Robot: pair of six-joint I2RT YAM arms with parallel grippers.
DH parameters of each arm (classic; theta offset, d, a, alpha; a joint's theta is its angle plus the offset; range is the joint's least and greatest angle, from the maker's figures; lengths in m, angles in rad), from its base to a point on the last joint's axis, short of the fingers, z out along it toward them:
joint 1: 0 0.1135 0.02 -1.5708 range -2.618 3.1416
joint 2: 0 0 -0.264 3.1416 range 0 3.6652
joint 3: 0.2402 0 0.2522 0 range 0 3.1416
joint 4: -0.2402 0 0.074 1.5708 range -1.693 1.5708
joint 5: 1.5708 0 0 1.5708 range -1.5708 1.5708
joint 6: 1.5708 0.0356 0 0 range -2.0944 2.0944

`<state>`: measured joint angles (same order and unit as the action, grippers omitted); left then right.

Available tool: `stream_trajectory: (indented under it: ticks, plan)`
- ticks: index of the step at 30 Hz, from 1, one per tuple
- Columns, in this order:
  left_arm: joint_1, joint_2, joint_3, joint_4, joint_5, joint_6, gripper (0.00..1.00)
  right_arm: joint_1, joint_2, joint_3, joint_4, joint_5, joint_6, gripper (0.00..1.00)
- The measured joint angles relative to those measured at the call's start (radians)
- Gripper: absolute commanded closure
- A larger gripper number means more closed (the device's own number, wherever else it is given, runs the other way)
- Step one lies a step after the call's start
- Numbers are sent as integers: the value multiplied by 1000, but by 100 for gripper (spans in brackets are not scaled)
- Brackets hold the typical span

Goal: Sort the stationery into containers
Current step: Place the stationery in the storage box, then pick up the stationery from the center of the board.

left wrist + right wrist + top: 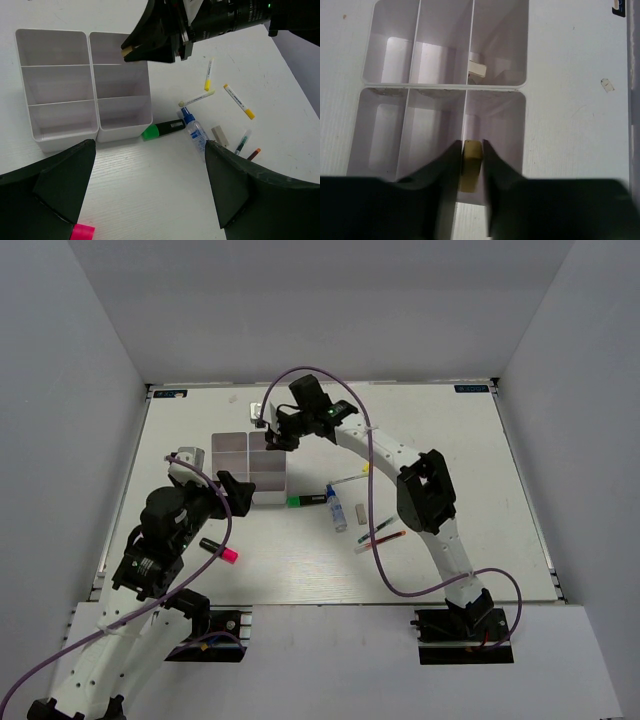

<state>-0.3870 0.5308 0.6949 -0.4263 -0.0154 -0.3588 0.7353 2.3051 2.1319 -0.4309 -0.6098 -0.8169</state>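
The white divided tray (232, 443) stands at the table's middle left. My right gripper (268, 437) hovers over its far right compartment, shut on a beige eraser (471, 161); the left wrist view shows it too (128, 50). Another white eraser (477, 69) lies in the neighbouring end compartment. My left gripper (150, 185) is open and empty over bare table near the tray's front. On the table lie a green highlighter (162, 129), a blue-capped tube (195, 129), a beige eraser (220, 136), yellow-ended pens (239, 101), a green-ended pen (241, 142), and a pink-capped marker (218, 550).
A purple cable (375, 540) loops over the table by the right arm. A small white scrap (606, 85) lies on the table beyond the tray. The table's side and back edges meet grey walls.
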Motion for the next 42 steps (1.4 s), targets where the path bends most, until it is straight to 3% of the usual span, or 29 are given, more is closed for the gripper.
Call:
stream_trajectory:
  ticks: [2,4,11,12,14,15,16,17,20,21,22,23,25,29,30,33,34,40,42]
  plan:
    - [0,1,0,0,0,0,0,0,6,0,6,0,4,49]
    - [0,4,0,0,1,0,0,0,6,0,12,0,7,43]
    - [0,22,0,0,2,1,2,-2,6,5,23,-12,33,40]
    - [0,22,0,1,3,0,4,-2,5,7,23,-15,40,43]
    - [0,23,-2,10,14,-5,20,-2,-1,9,22,-12,60,55]
    - [0,27,-2,19,22,-10,27,-3,-10,9,21,2,79,67]
    - [0,35,-2,29,31,-13,35,-5,-22,6,22,26,103,96]
    - [0,51,-1,42,40,-18,50,-6,-43,-3,29,61,145,100]
    - [-3,165,29,56,92,-37,65,-19,-167,-92,64,201,293,100]
    - [-4,225,53,60,119,-43,65,-32,-228,-138,72,238,337,100]
    - [-5,296,85,67,154,-47,66,-53,-296,-190,76,268,382,86]
    - [-8,374,114,77,188,-51,66,-80,-366,-239,79,289,427,73]
    - [-20,521,173,92,251,-61,63,-155,-502,-351,99,303,494,60]
    - [-94,764,267,88,312,-77,40,-336,-744,-608,125,307,576,51]
    - [-124,814,294,80,318,-82,29,-367,-787,-679,134,308,586,49]
    - [-220,938,384,49,306,-100,18,-416,-859,-848,113,307,621,40]
    - [-252,971,411,41,296,-109,18,-428,-872,-900,103,309,632,31]
    - [-424,1175,588,-23,143,-210,15,-488,-944,-1072,72,312,700,29]
    - [-466,1265,669,-60,72,-256,17,-509,-985,-1097,74,311,722,33]
